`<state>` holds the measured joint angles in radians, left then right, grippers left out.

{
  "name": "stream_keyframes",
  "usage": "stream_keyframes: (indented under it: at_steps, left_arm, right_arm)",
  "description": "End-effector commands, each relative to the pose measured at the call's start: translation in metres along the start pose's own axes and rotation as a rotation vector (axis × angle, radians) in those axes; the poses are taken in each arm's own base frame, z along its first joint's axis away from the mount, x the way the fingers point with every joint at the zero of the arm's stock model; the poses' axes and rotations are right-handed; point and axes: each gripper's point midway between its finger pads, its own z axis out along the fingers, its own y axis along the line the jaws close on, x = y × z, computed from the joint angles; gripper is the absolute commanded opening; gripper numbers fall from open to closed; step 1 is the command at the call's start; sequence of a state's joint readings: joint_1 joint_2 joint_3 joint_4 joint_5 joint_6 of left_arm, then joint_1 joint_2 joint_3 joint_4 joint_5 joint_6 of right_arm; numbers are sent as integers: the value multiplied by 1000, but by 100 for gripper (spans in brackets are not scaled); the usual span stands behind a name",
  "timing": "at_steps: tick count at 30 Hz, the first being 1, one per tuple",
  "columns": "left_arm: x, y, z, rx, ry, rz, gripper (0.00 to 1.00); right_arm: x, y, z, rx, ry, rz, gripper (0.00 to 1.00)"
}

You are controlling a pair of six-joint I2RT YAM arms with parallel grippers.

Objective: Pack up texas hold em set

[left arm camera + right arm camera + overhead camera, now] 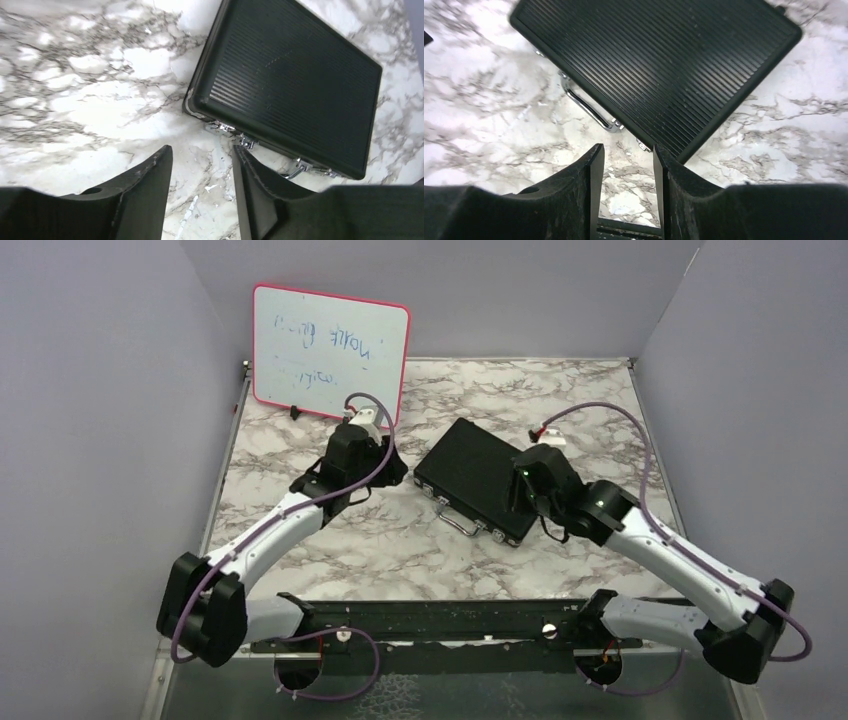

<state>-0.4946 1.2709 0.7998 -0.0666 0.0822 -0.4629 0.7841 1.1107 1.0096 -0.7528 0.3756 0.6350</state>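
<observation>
The black ribbed case (478, 478) of the texas hold em set lies closed and flat on the marble table, its metal handle (462, 523) and latches on the near long side. No chips, cards or dice show. My left gripper (393, 474) hovers just left of the case, open, with only marble between its fingers (202, 150); the case (295, 80) and a latch (227, 128) lie just ahead. My right gripper (528, 502) hangs over the case's near right end, open and empty (626, 148), the case (659, 65) and handle (586, 105) in front of it.
A pink-framed whiteboard (330, 352) leans against the back wall at the far left, behind the left arm. Grey walls close in the table on the left, back and right. A black rail (440, 620) runs along the near edge between the arm bases.
</observation>
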Motion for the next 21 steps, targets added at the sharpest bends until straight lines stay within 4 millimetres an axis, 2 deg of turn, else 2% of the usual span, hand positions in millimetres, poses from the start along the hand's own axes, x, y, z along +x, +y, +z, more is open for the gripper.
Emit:
stream_keyframes:
  at_steps: [1,4,6,7,9,13,17,21]
  left_arm:
    - [-48,2,-49,-83,-134,109,57]
    - [-84,-3,-96,-110,-286,130,73]
    - [-106,-3,-133,-140,-400,134,93]
    - [-114,-1,-151,-161,-450,134,98]
    - [-130,5,-193,-208,-569,109,99]
    - [-141,13,-248,-261,-690,86,99]
    - [-139,19,-284,-287,-737,53,99]
    - [-137,21,-310,-287,-776,11,99]
  right_arm:
    - [-35,-22,-42,2,-190,43,45]
    - [-59,-42,-76,17,-328,75,48]
    - [-72,-54,-100,16,-412,96,52]
    - [-79,-57,-112,3,-451,99,54]
    - [-89,-62,-133,-27,-519,84,60]
    - [-99,-78,-165,-35,-604,116,70]
    - [-103,-84,-184,-61,-648,117,72]
    - [-102,-87,-190,-68,-653,105,72]
